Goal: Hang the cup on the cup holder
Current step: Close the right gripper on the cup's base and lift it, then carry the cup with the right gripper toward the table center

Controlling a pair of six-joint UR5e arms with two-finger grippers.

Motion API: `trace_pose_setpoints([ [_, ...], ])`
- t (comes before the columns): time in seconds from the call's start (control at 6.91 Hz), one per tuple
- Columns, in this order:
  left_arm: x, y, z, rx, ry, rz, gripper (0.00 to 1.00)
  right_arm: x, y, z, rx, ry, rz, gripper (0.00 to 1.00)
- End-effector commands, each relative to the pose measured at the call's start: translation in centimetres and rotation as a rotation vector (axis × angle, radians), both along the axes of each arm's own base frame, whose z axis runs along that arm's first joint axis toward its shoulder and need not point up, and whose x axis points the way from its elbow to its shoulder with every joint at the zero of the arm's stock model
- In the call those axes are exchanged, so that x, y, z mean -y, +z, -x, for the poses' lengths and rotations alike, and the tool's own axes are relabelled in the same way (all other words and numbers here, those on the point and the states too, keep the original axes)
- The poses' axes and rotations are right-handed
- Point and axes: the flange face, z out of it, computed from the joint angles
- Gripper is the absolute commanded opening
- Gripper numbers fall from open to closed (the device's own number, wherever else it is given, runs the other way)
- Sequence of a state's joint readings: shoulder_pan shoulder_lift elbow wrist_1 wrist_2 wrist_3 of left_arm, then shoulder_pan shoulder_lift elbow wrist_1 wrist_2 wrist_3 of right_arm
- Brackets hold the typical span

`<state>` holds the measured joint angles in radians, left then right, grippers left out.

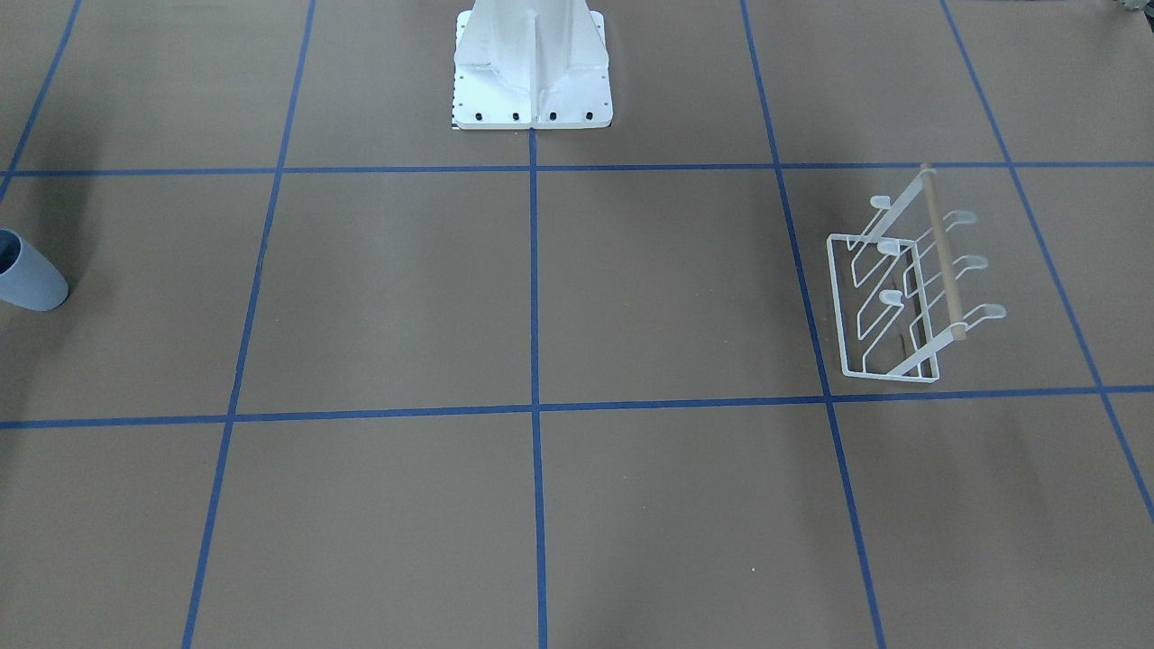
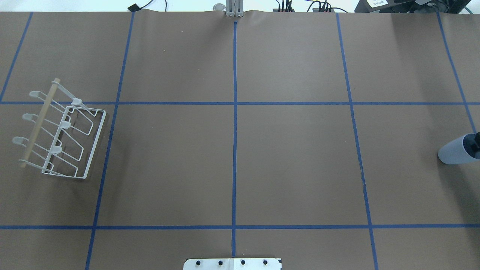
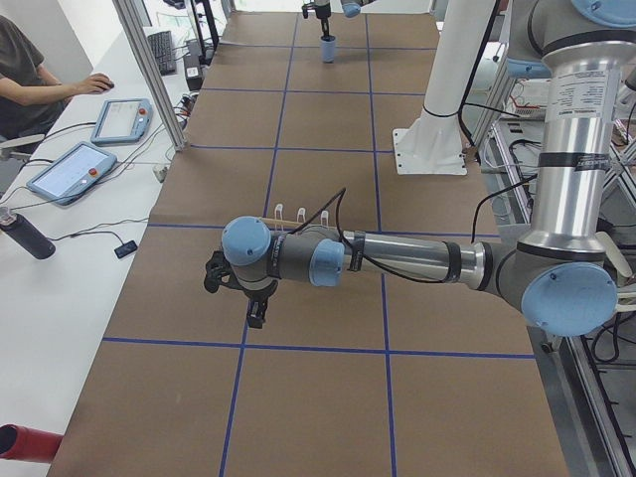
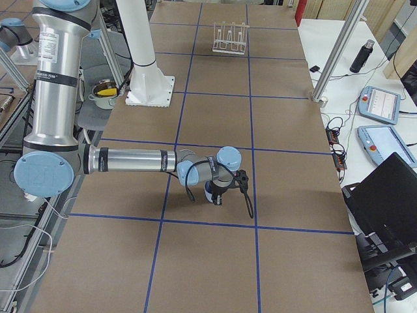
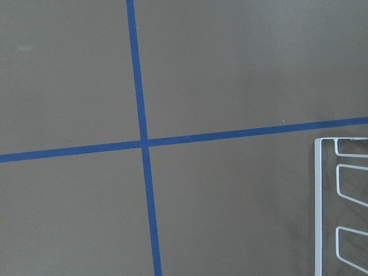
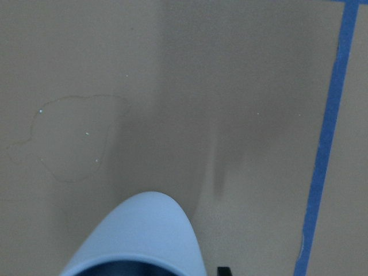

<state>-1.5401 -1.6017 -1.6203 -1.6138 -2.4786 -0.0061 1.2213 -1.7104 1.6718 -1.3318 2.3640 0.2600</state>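
Observation:
The pale blue cup [image 2: 453,152] stands upright at the table's far right edge. It also shows in the front view [image 1: 32,279], the right wrist view [image 6: 144,236] and far off in the left side view [image 3: 328,48]. My right gripper [image 3: 322,22] hangs right over the cup's rim. It is shut on the rim. The white wire cup holder [image 2: 62,131] with its wooden rod stands far left, also seen in the front view [image 1: 911,288], with all its prongs bare. My left gripper [image 3: 255,310] hovers beside it; I cannot tell its state.
The robot's white pedestal [image 1: 532,72] stands at the table's middle back. Blue tape lines [image 2: 234,150] grid the brown table. An operator [image 3: 30,75], tablets and a bottle [image 3: 25,234] are on the side bench. The holder's base edge [image 5: 317,207] shows in the left wrist view.

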Motion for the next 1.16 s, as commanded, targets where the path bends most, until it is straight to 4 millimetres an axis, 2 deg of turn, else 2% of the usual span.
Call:
trace_pose_setpoints([
  [0.0, -0.1, 0.4, -0.2, -0.01, 0.004, -0.005, 0.98, 0.8, -5.7, -2.5, 0.08, 0.061, -0.036, 0.0],
  [0.14, -0.1, 0.4, -0.3, -0.011, 0.006, -0.005, 0.98, 0.9, -7.2, -3.1, 0.13, 0.07, -0.035, 0.0],
  [0.43, 0.6, -1.7, -0.8, -0.063, 0.019, -0.121, 0.98, 3.8, -13.0, -1.1, 0.32, 0.133, 0.123, 0.0],
  [0.58, 0.6, -2.6, -1.3, -0.117, 0.036, -0.194, 0.98, 3.7, -14.4, -0.8, 0.396, 0.114, 0.171, 0.0],
  [0.72, 0.7, -3.7, -1.5, -0.121, 0.044, -0.289, 0.98, 4.3, -16.6, -0.3, 0.489, 0.066, 0.184, 0.0],
  [0.87, 0.8, -4.2, -1.8, -0.126, 0.036, -0.311, 0.98, 4.8, -18.7, -0.1, 0.508, 0.056, 0.159, 0.0],
  [1.01, 1.1, -4.8, -1.8, -0.132, 0.0, -0.288, 0.98, 6.2, -19.7, 0.0, 0.458, 0.078, 0.062, 0.0],
])
